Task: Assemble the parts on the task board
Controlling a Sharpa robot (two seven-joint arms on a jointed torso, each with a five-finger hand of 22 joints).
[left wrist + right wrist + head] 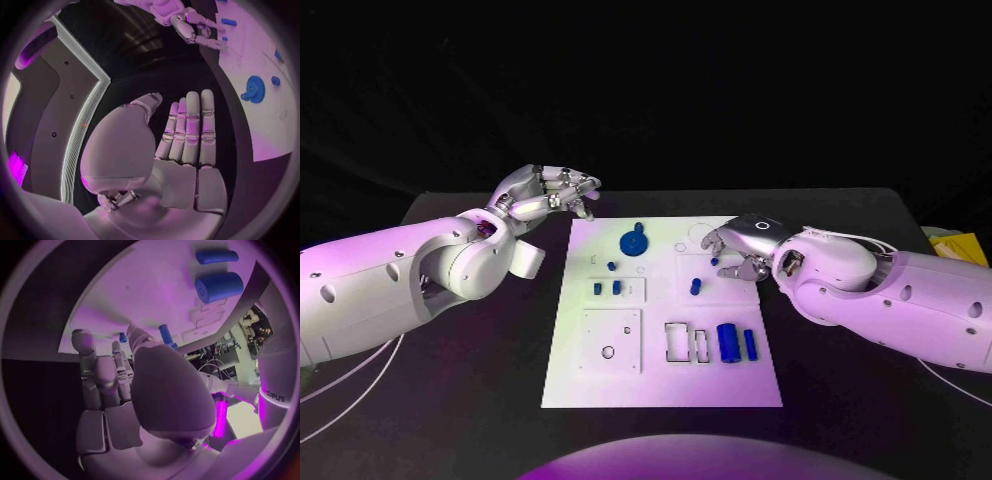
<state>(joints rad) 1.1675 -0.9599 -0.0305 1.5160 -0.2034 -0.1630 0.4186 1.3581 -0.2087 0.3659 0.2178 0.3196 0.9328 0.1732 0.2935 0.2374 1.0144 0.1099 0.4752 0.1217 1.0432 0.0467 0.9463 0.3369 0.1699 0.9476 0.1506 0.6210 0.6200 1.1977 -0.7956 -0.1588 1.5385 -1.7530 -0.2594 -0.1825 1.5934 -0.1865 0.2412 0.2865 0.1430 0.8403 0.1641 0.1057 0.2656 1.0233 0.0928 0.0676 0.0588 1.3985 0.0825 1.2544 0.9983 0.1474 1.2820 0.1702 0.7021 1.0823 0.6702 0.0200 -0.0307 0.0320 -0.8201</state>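
A white task board lies in the middle of a black table, seen from above; two white robot arms reach in from either side.

The left hand hovers over the bare table just beyond the board's far left corner, holding nothing; in the left wrist view its fingers lie straight and side by side, with the thumb apart.

The right hand is over the far right part of the board, fingers curved downward near a short blue peg that lies below them; it is not touching or gripping any part, and the right wrist view shows the peg clear of the fingers.

On the board, a blue gear rests near the far edge, left of centre; two small blue pins stand in a small oblong plate on the left side; below that plate is a larger square plate with small holes; nearer the robot, a thick blue cylinder and a thin blue rod lie side by side, just to the right of two rectangular frames.
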